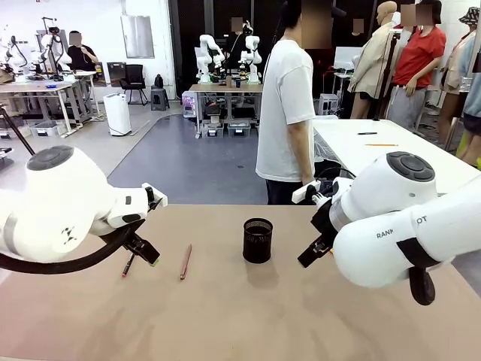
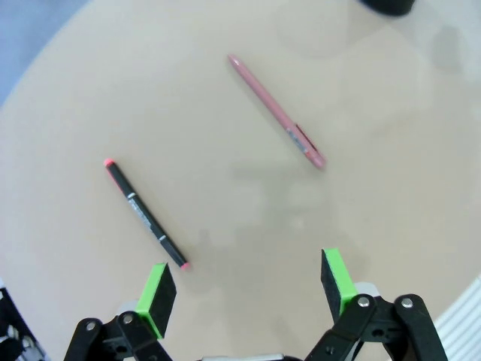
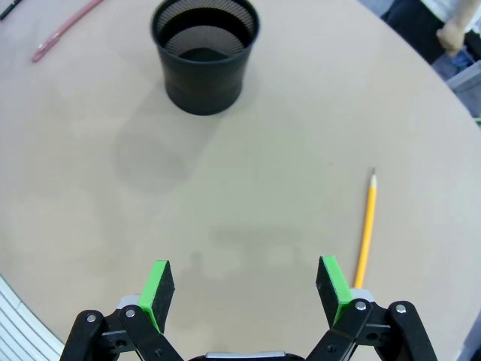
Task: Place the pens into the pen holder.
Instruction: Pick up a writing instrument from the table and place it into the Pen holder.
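The pen holder (image 1: 258,241) is a black mesh cup standing upright mid-table; it looks empty in the right wrist view (image 3: 204,53). Two pens lie flat to its left: a reddish-brown pen (image 1: 186,262) (image 2: 276,110) and a black pen with red ends (image 1: 128,265) (image 2: 144,213). My left gripper (image 1: 143,250) (image 2: 248,289) hovers open above them, the black pen's near end close to its left finger. A yellow pencil (image 3: 366,226) lies on the table just beside my open right gripper (image 1: 316,252) (image 3: 246,289), which hangs to the right of the holder with nothing between its fingers.
A person (image 1: 285,113) in a white T-shirt stands at the far edge of the table (image 1: 225,323), one hand (image 3: 455,30) near that edge. The reddish-brown pen (image 3: 64,30) lies to the left of the holder as the right wrist sees it.
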